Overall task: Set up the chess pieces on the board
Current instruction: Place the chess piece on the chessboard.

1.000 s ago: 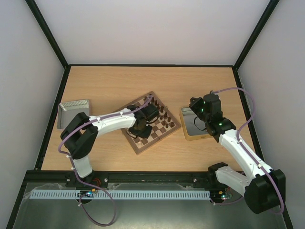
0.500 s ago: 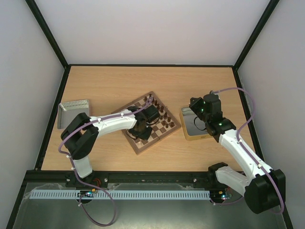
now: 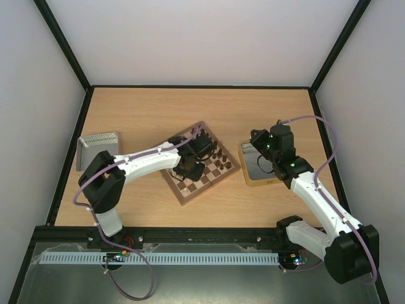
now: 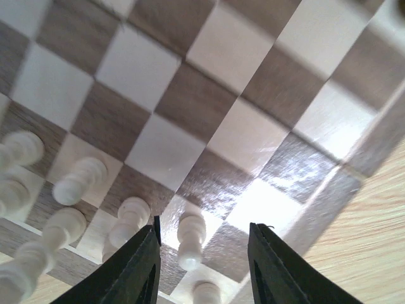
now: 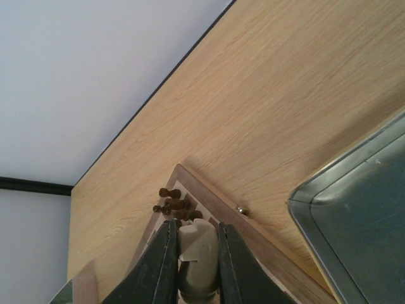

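Note:
The board [image 3: 184,193] lies at the table's middle, turned at an angle. My left gripper [image 3: 190,170] hangs low over its near-left part. In the left wrist view the left gripper [image 4: 204,223] is open, its jaws either side of one cream chess piece [image 4: 190,238] that stands free on a square, touching neither finger. More cream chess pieces [image 4: 79,181] stand in rows to its left. My right gripper [image 3: 256,137] is off the board's right side; in its wrist view the right gripper [image 5: 196,223] is shut on a cream chess piece [image 5: 199,256].
Dark brown chessmen [image 3: 218,155] stand along the board's far-right side, also seen past the right fingers as dark chessmen [image 5: 172,204]. A metal tin [image 3: 258,166] lies under the right arm. A second tin [image 3: 97,149] sits at the table's left edge.
My left gripper has opened and let go of the cream piece, which now stands on the board. Its arm shifted slightly. The right arm has not moved.

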Controlling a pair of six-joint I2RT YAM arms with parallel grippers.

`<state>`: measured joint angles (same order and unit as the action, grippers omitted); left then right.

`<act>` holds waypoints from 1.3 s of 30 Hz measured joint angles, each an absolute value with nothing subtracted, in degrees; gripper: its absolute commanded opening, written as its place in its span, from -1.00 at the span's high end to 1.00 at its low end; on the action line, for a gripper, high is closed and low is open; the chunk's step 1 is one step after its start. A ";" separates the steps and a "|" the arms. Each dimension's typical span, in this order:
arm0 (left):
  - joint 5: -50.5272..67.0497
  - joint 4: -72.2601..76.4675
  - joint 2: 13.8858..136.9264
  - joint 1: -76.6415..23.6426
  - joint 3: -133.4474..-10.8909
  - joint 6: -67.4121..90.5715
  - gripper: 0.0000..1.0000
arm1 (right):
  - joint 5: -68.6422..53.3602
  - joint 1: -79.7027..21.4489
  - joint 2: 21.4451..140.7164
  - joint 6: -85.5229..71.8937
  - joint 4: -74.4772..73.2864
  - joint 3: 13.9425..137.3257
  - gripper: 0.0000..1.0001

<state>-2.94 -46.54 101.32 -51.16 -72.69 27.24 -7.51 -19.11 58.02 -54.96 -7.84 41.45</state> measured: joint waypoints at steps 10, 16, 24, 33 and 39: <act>-3.49 -42.09 91.39 -50.26 -77.30 27.94 0.01 | -18.90 -20.95 58.70 -52.45 3.60 39.13 0.82; 1.93 -31.00 79.88 -45.15 -72.62 30.48 -0.14 | -28.21 -24.45 59.75 -51.40 18.94 35.53 0.81; 10.63 -12.40 64.88 -40.34 -61.23 33.56 -0.27 | -30.92 -28.23 65.56 -55.81 28.64 38.44 0.81; 14.37 -4.45 66.54 -40.53 -58.00 33.58 -0.10 | -26.06 -35.11 67.31 -67.42 31.24 40.56 0.80; 16.60 -2.09 67.59 -40.53 -57.98 34.54 0.06 | -25.30 -37.32 68.12 -70.15 31.83 41.67 0.80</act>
<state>16.60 -2.09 67.59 -40.53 -57.98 34.54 -25.30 -37.32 68.12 -70.15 31.83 41.67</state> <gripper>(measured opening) 0.503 0.118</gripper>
